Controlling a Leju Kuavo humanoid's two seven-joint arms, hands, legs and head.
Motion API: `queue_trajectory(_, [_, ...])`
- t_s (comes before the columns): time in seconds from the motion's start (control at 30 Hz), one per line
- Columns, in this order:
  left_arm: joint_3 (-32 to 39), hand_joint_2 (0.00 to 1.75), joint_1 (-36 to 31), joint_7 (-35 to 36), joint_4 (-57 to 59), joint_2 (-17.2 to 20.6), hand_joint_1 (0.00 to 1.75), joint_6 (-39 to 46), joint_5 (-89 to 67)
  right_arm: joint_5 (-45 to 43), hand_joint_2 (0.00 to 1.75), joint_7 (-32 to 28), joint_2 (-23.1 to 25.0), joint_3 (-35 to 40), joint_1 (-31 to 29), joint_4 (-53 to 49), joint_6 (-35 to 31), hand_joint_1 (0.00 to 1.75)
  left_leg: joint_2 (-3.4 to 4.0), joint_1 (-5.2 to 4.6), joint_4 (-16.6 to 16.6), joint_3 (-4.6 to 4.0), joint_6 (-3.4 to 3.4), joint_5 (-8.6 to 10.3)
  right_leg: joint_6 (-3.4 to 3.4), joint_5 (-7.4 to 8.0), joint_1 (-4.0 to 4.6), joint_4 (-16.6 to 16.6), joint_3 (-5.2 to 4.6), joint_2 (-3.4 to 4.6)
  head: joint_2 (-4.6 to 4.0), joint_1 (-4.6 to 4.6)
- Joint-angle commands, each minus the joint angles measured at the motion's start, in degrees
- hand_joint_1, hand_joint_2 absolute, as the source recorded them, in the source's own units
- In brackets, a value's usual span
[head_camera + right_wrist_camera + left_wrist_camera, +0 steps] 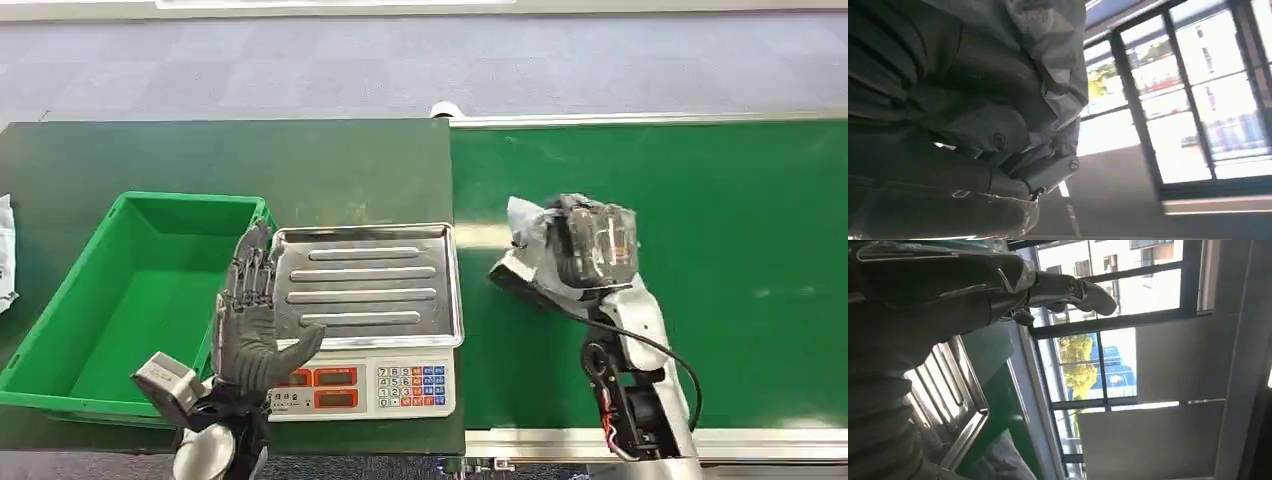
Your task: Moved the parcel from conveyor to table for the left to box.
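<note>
My right hand (pixel 590 245) is raised above the green conveyor belt (pixel 740 250) and grips a grey plastic-wrapped parcel (pixel 528 240), just right of the scale. In the right wrist view the crinkled grey parcel (pixel 1048 75) lies pressed against the hand (pixel 923 150), whose thumb closes under it. My left hand (pixel 250 320) stands upright with its fingers spread, holding nothing, over the left edge of the scale's steel tray (pixel 365 280). The left wrist view looks past the left hand (pixel 923 295) and its extended fingers (pixel 1088 292) to the tray's edge (pixel 963 405).
A green plastic crate (pixel 140 290) stands on the dark green table (pixel 300 160) left of the scale. The scale's keypad (pixel 410 385) faces me. A white bag (pixel 5 250) lies at the table's far left edge. Windows lie beyond in both wrist views.
</note>
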Motion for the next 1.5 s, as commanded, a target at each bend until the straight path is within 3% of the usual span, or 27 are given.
queue_trajectory(0.03, [-1.33,1.75,-4.14,0.38,5.80,0.70,0.00,-0.67,0.43,0.46,1.75,-0.48,2.30,13.27,-6.40,2.45,1.35,1.75,0.25,-0.01,-0.01,-0.03,0.01,-0.01,-0.07,0.05,0.01,0.01,-0.11,0.17,0.00,0.00])
queue_trajectory(0.63, [1.13,1.75,-3.78,1.96,2.28,0.12,0.00,-0.35,-0.40,-9.60,1.75,3.28,8.31,16.66,-15.38,5.28,9.17,1.75,0.28,-0.02,0.06,-0.24,0.00,-0.02,-0.05,0.02,0.00,0.10,-0.33,0.17,0.00,0.00])
queue_trajectory(0.77, [2.95,1.75,-3.32,2.42,-0.29,0.08,0.00,0.64,-0.96,-16.36,1.75,2.92,12.07,14.96,-18.01,10.89,14.94,1.75,0.32,0.00,0.07,-0.24,-0.01,-0.02,-0.05,0.04,0.02,0.10,-0.32,0.21,0.00,0.02])
queue_trajectory(1.1, [5.82,1.75,-2.51,3.89,-2.00,0.15,0.00,1.13,-2.30,-21.86,1.75,1.14,17.31,16.13,-23.43,32.24,17.44,1.75,0.43,0.02,-0.05,-0.07,-0.01,-0.01,-0.07,0.08,0.05,-0.01,-0.18,0.32,0.00,0.02])
queue_trajectory(1.4, [5.52,1.75,-3.87,3.96,-0.17,0.23,0.00,1.54,-2.22,-26.94,1.75,1.69,17.84,19.48,-24.96,40.89,18.10,1.75,0.26,0.04,-0.05,-0.12,0.01,0.03,-0.06,0.07,0.07,-0.04,-0.16,0.13,0.00,0.04])
queue_trajectory(1.5, [4.87,1.75,-4.11,3.85,0.84,-0.04,0.00,1.54,-2.20,-29.78,1.75,-0.86,17.84,19.42,-25.09,42.11,18.32,1.75,0.16,0.03,-0.04,-0.14,0.01,0.04,-0.06,0.05,0.06,-0.03,-0.14,0.04,0.00,0.02])
